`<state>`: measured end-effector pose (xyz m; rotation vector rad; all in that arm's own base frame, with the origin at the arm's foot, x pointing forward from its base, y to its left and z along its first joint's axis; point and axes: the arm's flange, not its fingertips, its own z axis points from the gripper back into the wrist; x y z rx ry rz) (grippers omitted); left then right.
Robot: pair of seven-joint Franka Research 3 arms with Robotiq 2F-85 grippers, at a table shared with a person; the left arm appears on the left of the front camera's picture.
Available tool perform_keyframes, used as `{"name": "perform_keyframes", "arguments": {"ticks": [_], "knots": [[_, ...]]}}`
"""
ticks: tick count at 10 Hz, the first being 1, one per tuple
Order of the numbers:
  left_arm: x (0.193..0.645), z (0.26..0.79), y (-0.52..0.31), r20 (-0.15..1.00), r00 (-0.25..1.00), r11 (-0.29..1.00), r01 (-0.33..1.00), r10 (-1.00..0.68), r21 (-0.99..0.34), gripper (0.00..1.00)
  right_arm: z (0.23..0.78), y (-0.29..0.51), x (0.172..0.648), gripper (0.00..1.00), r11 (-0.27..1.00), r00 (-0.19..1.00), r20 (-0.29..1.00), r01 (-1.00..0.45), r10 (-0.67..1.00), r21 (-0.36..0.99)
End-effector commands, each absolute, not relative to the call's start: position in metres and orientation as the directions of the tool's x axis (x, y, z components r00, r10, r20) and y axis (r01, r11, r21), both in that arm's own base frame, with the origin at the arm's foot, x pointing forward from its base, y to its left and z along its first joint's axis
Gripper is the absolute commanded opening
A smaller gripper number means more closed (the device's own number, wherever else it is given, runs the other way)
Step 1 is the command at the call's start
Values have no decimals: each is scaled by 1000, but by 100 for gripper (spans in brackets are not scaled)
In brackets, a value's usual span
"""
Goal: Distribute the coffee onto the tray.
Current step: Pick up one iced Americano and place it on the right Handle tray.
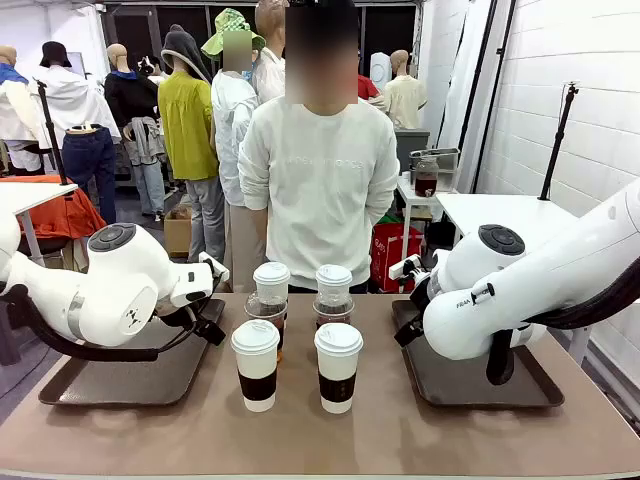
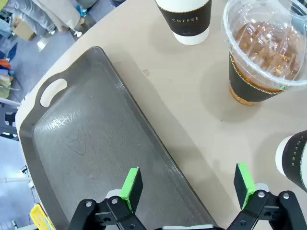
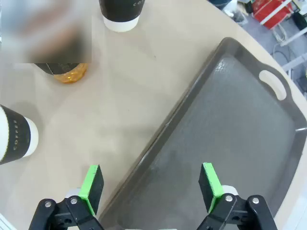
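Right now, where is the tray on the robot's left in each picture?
Front view: the left tray lies at lower left.
Left wrist view: it covers the left half, handle hole upper left.
Right wrist view: the tray at right is the right tray.
Shared landmark: the tan table under both trays.

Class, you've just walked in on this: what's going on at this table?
Six coffee cups stand together in the middle of the table, none on a tray yet. The left arm hangs over the inner edge of the left tray, and the right arm over the right tray. Both sets of jaws are open and hold nothing. A person stands at the far side.
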<state>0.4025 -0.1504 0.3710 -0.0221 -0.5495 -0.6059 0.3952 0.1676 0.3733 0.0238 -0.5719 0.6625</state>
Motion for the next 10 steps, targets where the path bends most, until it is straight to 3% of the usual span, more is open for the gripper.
{"name": "perform_keyframes", "arguments": {"ticks": [1,10], "knots": [[403,371,-150,497,684,826,546,-535,138,100,373,168,395,100,794,641,509,-587,575,-157],[403,371,-150,497,684,826,546,-535,138,100,373,168,395,100,794,641,509,-587,575,-157]]}}
